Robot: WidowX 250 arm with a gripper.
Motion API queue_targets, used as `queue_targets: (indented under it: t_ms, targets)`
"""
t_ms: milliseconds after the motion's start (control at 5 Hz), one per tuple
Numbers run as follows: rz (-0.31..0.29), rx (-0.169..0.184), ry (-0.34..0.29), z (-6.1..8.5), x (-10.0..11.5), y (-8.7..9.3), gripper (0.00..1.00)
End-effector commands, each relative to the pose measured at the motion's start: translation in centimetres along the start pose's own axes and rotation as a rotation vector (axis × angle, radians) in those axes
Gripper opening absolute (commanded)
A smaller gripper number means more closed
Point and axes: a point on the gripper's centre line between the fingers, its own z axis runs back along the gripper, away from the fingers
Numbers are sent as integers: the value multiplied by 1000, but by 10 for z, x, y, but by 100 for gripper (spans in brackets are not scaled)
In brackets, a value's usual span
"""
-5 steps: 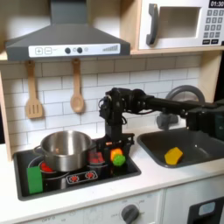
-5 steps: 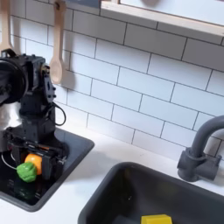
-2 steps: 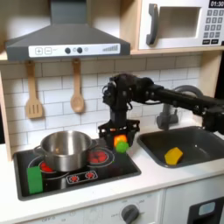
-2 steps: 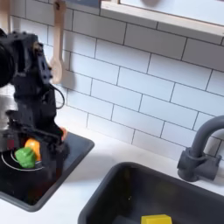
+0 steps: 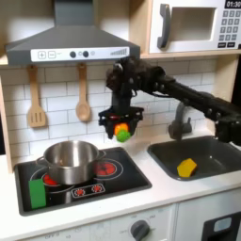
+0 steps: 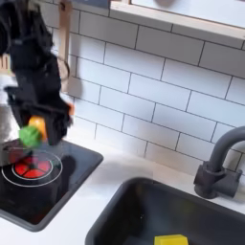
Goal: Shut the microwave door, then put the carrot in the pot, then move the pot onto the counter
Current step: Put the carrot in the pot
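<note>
Up went the gripper point(image 5: 119, 125) with the carrot point(image 5: 121, 130) since a second ago. Back then it was low, right by the black hob point(image 5: 122, 179). Now it hangs in the air above the hob, up by the white wall tiles.

The carrot is short and stubby. In the first exterior view its orange part is behind and its green end points towards the camera, so it lies more or less level. In the second exterior view the orange part point(image 6: 36, 127) sits a bit higher and to the second exterior view's right of the green end.

The gripper's fingers are fairly wide apart and squeeze the carrot between them. It touches nothing else.

The pot point(image 5: 70, 161) is shiny and round. It sits on the hob, on the burner at the first exterior view's left. The carrot is higher than the pot and off to the first exterior view's right of it.

The first exterior view also shows the microwave door point(image 5: 186, 25) up high, flat against the microwave, and a green block point(image 5: 37, 193) at the hob's front corner. A yellow piece point(image 5: 187, 168) lies in the sink point(image 5: 209, 149).

The second exterior view shows a red burner ring point(image 6: 29, 169) under the gripper point(image 6: 34, 131), bare white counter point(image 6: 91, 212) beside the hob, and a grey tap point(image 6: 221, 167).
</note>
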Motion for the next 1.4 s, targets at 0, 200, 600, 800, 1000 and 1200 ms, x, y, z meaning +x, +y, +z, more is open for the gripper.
queue_targets:
  t_ms: [0, 200, 600, 800, 1000, 1200]
  targets:
    - [89, 84, 45, -3, 6, 53, 0]
    - [123, 115, 36, -5, 9, 67, 0]
    - [125, 150, 55, -23, 17, 80, 0]
    - [124, 166, 68, -25, 13, 87, 0]
    - [116, 143, 85, -27, 10, 85, 100]
    - [134, 155, 84, -22, 7, 89, 100]
